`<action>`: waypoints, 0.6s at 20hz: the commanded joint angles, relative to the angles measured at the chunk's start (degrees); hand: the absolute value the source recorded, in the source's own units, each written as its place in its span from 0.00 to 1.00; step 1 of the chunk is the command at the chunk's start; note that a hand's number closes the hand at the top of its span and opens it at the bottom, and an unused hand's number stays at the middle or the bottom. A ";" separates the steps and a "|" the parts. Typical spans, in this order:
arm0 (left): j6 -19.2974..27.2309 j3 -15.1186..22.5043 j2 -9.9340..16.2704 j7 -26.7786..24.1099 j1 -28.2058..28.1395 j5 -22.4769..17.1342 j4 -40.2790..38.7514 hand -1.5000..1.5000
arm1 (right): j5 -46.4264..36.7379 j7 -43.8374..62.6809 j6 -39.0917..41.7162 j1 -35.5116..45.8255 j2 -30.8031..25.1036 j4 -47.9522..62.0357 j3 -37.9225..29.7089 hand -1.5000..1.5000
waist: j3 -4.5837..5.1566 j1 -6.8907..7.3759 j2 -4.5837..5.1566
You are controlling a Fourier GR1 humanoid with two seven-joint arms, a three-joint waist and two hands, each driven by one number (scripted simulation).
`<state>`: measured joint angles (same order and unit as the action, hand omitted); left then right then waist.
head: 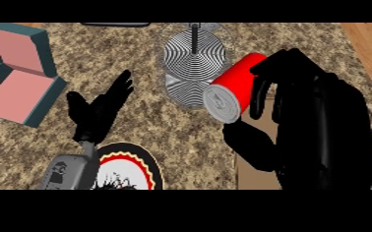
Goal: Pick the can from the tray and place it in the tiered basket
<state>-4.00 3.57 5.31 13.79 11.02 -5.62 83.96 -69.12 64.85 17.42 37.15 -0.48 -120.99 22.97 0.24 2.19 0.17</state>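
The right robot hand (291, 103) grips a red cylindrical metal can (232, 89), tilted just beside the wire tiered basket (193, 54), while the left robot hand (98, 110) rests open

Both hands were matte black: the left hand (98, 109) slim-fingered on a grey forearm (71, 172) (small dark markings on its casing), the right hand (305, 118) bulkier.

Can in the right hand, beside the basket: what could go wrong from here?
1. The can lies tilted in the right hand, its silver end toward the basket; released like this, it might roll off the tier.
2. The basket's centre post stands in the way; the can could knock it going in.
3. The left hand rests open near the basket and a plate; a wide swing could clip it.
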 commanded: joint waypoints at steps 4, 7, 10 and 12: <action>-0.22 -1.07 0.06 -0.12 0.69 -0.81 -0.15 0.50 | 7.47 8.54 -3.47 17.90 0.46 19.89 -11.53 1.00 | -0.12 0.10 0.13; 0.08 0.42 -1.03 -1.81 0.05 0.60 -1.06 0.50 | 8.54 5.24 -6.91 23.85 0.46 29.64 -16.61 1.00 | -0.13 0.11 0.28; -0.12 -0.58 0.07 0.89 1.34 -0.12 0.37 0.50 | 9.48 0.33 -14.05 25.96 0.46 39.55 -18.01 1.00 | -0.18 0.18 0.31; 1.62 -0.42 -1.28 3.10 4.35 0.47 -1.24 0.50 | 10.47 -3.06 -19.07 26.04 0.46 43.50 -18.22 1.00 | -0.21 -0.47 0.27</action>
<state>-3.62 3.37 4.63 14.30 12.84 -5.39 83.14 -60.61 60.26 7.27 60.14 -0.26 -86.47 6.05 0.09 2.23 0.50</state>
